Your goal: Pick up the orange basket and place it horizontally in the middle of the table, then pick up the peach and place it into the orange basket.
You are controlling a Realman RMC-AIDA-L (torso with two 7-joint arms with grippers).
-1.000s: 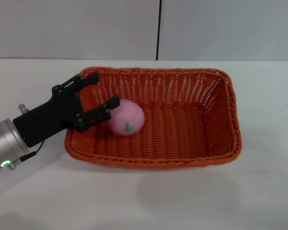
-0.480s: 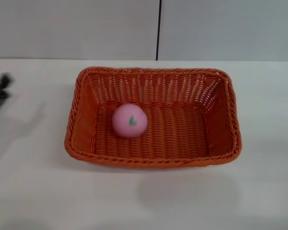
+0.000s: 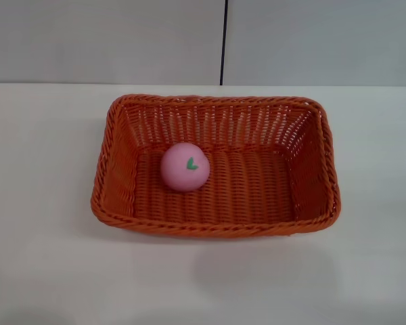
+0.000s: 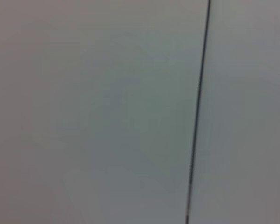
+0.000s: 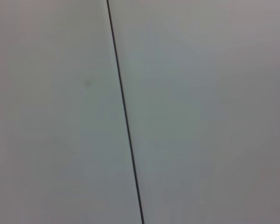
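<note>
The orange basket [image 3: 311, 169] lies lengthwise across the middle of the white table [image 3: 47, 271] in the head view. Inside it, on the woven floor toward its left half, rests the pink peach [image 3: 185, 166] with its green leaf mark facing up. Neither gripper shows in any view. Both wrist views hold only a plain grey wall with a thin dark seam.
A grey wall [image 3: 108, 40] with a vertical dark seam [image 3: 223, 40] stands behind the table's far edge. White tabletop runs all around the basket.
The left gripper, open beside the peach inside the basket a second ago, has pulled away to the left and out of view. The peach rolled slightly right and settled.
</note>
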